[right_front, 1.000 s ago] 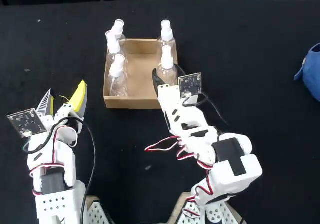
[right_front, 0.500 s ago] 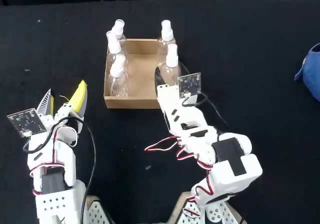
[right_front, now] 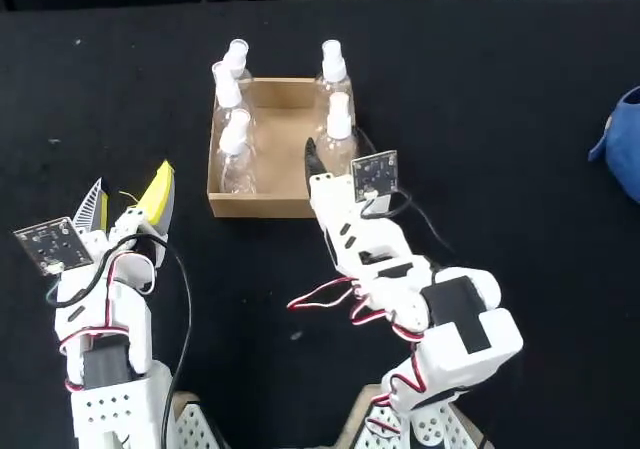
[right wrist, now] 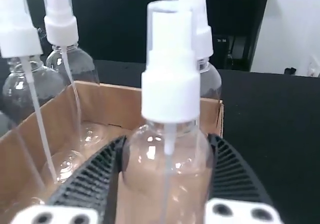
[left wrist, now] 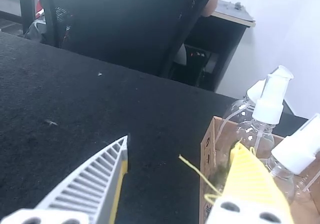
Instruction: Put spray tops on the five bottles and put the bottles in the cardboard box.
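**A:** Where is the right gripper (right_front: 334, 161)?

**B:** At the near right corner of the brown cardboard box (right_front: 262, 205). Its black ribbed fingers (right wrist: 93, 176) are open around the body of a clear plastic bottle (right wrist: 165, 159), one on each side. That bottle is upright and carries a white spray top (right wrist: 170, 84).

**A:** Is it down in the box?

**B:** It is over the box's right side, just beside the right wall. I cannot tell whether its base touches the box floor.

**A:** And the other four?

**B:** All are upright, and each has a white top. A second bottle (right_front: 237, 164) stands inside against the left wall. A third bottle (right_front: 230, 99) is just behind it along the same wall. A fourth bottle (right_front: 237, 59) is at the far left corner and a fifth bottle (right_front: 333, 67) at the far right corner. I cannot tell whether those two stand inside the far wall or just behind it.

**A:** What about the left gripper (right_front: 130, 197)?

**B:** It is over the black surface (right_front: 500, 119), left of the box and nearer the arm bases. Its fingers, one yellow (left wrist: 250, 184) and one pale and ribbed (left wrist: 95, 184), are spread wide with nothing between them. In the left wrist view, the box corner and several bottles sit beyond the yellow finger.
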`<state>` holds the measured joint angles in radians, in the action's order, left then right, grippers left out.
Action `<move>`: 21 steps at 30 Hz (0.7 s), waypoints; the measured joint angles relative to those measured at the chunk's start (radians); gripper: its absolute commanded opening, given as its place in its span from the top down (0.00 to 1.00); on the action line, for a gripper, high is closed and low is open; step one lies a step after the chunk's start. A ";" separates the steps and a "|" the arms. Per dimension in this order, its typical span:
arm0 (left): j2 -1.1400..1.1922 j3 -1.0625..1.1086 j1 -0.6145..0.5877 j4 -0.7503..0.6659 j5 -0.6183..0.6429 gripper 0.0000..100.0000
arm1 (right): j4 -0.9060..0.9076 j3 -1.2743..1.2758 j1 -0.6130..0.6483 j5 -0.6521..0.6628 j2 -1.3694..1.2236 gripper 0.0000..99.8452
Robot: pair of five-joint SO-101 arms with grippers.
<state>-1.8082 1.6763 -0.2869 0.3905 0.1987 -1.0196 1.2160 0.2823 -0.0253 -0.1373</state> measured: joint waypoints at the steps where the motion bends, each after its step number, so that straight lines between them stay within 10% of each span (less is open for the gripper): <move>1: 0.000 0.000 0.000 0.000 0.000 0.80 | 0.000 0.000 0.003 0.000 0.000 0.75; 21: 0.000 0.000 0.000 0.000 -0.002 0.80 | -0.009 0.052 0.012 0.000 0.031 0.71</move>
<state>-1.8082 1.6763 -0.2869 0.3905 0.1972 -1.0288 1.2681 0.2946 -0.0253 -0.1066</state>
